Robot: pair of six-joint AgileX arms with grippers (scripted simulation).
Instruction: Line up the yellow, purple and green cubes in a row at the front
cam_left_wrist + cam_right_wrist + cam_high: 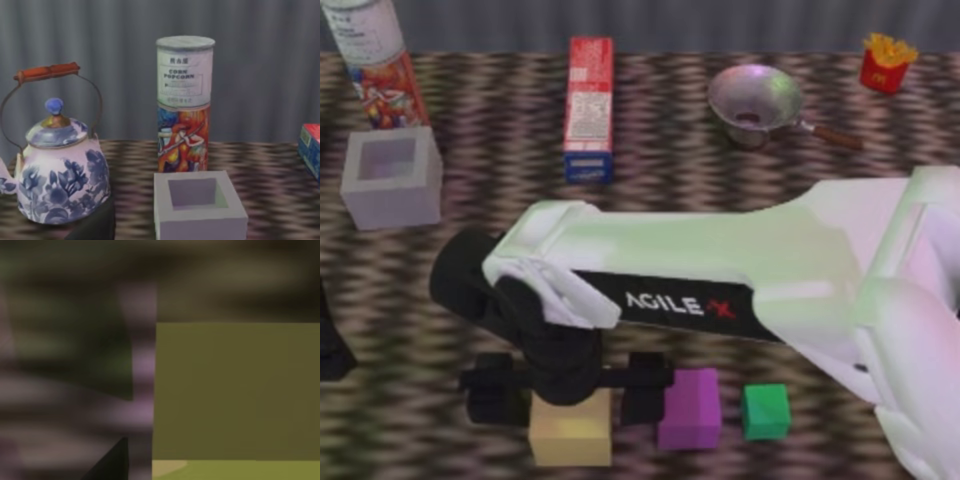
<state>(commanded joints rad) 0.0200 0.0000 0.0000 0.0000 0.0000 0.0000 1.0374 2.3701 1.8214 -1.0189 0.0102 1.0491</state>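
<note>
Directly beneath the right end effector (566, 385), fingers spread wide open: yellow cube (571, 436), purple cube (690, 410) just beside.

A surface (720, 200) with a woven pattern of wavy dark brown and pale, faintly violet bands fills almost the whole top view, from the lower edge of the frame up to a narrow strip along the top. That strip is a grey backdrop (720, 20) with soft vertical folds, like a curtain. In the left wrist view the same grey curtain (270, 65) covers the upper part of the frame, its pleats showing as alternating lighter and darker vertical stripes, and it meets the patterned surface (270, 170) along a straight horizontal line. The light is soft and even, with only faint shadows on the surface.
</note>
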